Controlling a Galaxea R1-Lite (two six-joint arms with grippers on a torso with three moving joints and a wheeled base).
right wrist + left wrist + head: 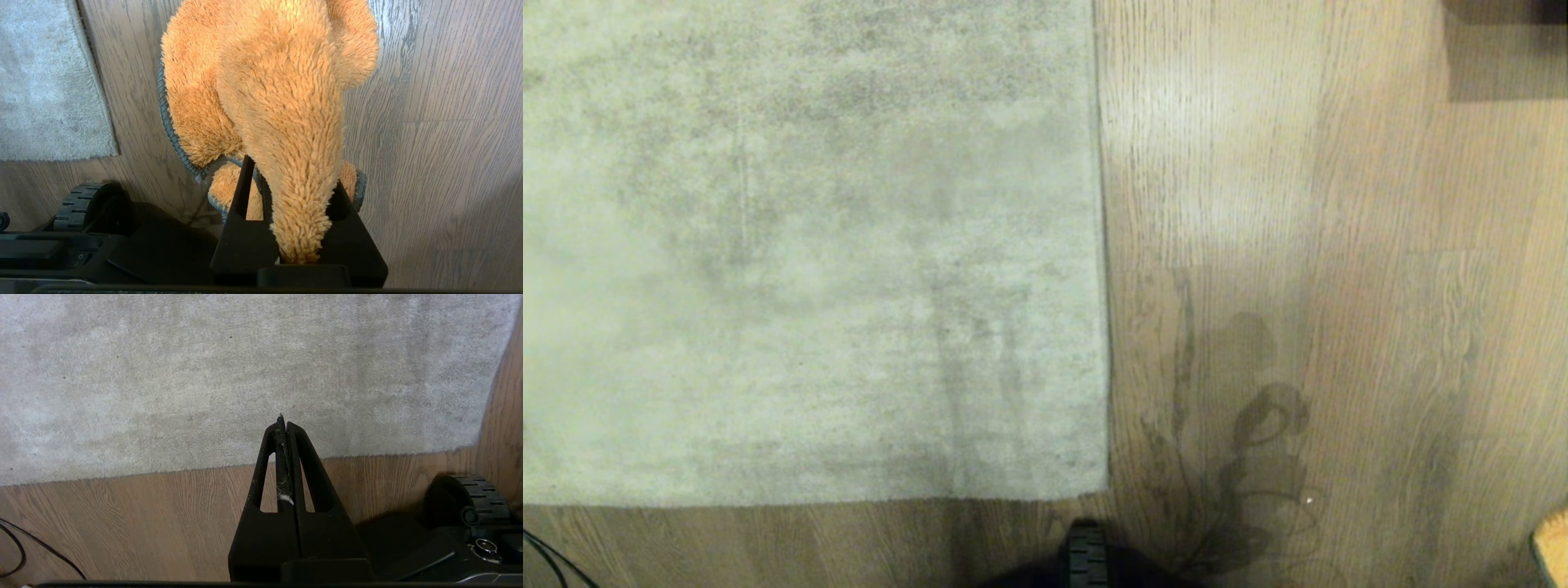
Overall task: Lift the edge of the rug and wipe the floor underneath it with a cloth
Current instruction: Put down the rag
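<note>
Rug edge [1104, 327] lying flat on floor [1339, 245]; left claw [283, 419] closed and empty above it, right claw [292, 179] clamping the hanging cloth [278, 94].

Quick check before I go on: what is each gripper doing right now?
Left gripper: shut, empty, above the rug edge.
Right gripper: shut on the cloth, which hangs over the floor.
</note>
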